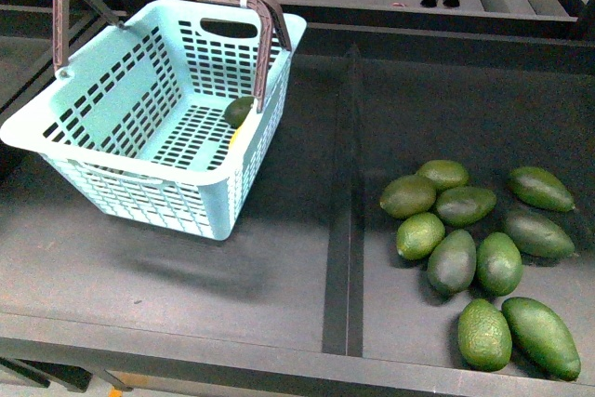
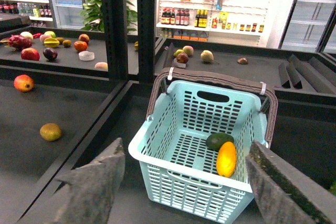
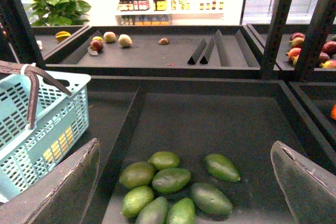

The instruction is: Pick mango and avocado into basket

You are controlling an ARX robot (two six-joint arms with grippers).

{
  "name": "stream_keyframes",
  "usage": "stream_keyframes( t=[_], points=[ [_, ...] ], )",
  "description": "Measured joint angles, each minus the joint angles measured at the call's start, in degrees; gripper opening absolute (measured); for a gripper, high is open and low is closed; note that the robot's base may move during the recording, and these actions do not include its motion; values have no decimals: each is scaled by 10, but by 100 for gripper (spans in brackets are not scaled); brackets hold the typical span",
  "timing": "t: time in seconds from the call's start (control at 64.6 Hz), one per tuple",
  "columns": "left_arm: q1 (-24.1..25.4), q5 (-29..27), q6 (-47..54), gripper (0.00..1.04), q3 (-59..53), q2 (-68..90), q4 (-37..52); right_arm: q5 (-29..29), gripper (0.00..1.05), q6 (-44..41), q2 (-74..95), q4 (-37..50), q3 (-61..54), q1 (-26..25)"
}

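Turquoise basket (image 1: 139, 127): light plastic with slotted lattice walls and floor, standing on the dark shelf in the left compartment; brown handles (image 1: 270, 39) raised and bound together with white ties.
Mango (image 2: 226, 159): bright yellow oval, lying on the basket floor against the wall nearest the pile of avocados; in the front view only a yellow sliver shows behind the basket wall.
Avocado in basket (image 2: 219, 140): dark green, resting on the basket floor, touching the mango's far end.
Loose avocados (image 1: 479, 239): a cluster of green fruits on the shelf in the right compartment, well apart from the basket, beyond the divider rail (image 1: 344, 230).
Left gripper (image 2: 184, 182): fingers (image 2: 97, 182) spread wide, holding nothing, hovering on the near side of the basket.
Right gripper (image 3: 184, 182): fingers (image 3: 304, 177) spread wide, holding nothing, above the loose avocados.
Background: further trays with mixed fruit (image 2: 50, 131) and store shelving with bottles (image 2: 181, 17) seen from the left wrist.
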Motion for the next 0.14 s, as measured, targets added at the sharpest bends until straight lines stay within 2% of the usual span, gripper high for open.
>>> stream_keyframes(
  t=[0.015, 0.077, 0.139],
  points=[
    [0, 0, 0, 84, 0, 0, 0, 0, 96, 0, 0, 0, 0, 0],
    [0, 0, 0, 97, 0, 0, 0, 0, 96, 0, 0, 0, 0, 0],
    [0, 0, 0, 96, 0, 0, 0, 0, 96, 0, 0, 0, 0, 0]
  ],
)
